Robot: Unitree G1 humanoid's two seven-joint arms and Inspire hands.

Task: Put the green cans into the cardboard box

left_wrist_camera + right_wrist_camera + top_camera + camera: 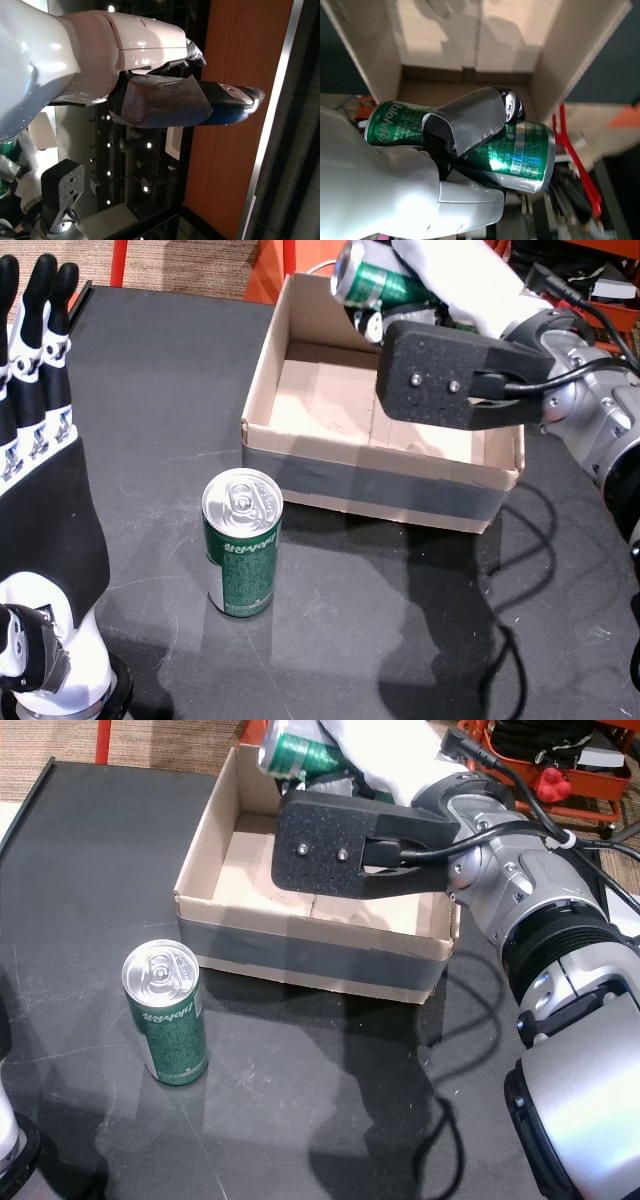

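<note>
— Right wrist view: what does the right hand (445, 165) hold?
— A tilted green metal can (520, 150), gripped over the open cardboard box (300, 330).
— The left hand (35, 420)?
— Fingers straight, holding nothing. Another upright green can (242, 540) stands at the box's 7 o'clock.

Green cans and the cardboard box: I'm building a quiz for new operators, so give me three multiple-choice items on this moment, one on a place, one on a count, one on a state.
1. Where does the upright green metal can stand?
A. inside the box
B. on the black table in front of the box
C. in the left hand

2. How many green cans show in both head views?
A. one
B. two
C. four

3. What is the right hand doing?
A. holding a can
B. resting open on the table
C. gripping the box wall

Key: 1 B, it stands on the table before the open brown cardboard box. 2 B, one standing, one held can. 3 A, the right wrist view shows its fingers wrapped round the can.
</note>
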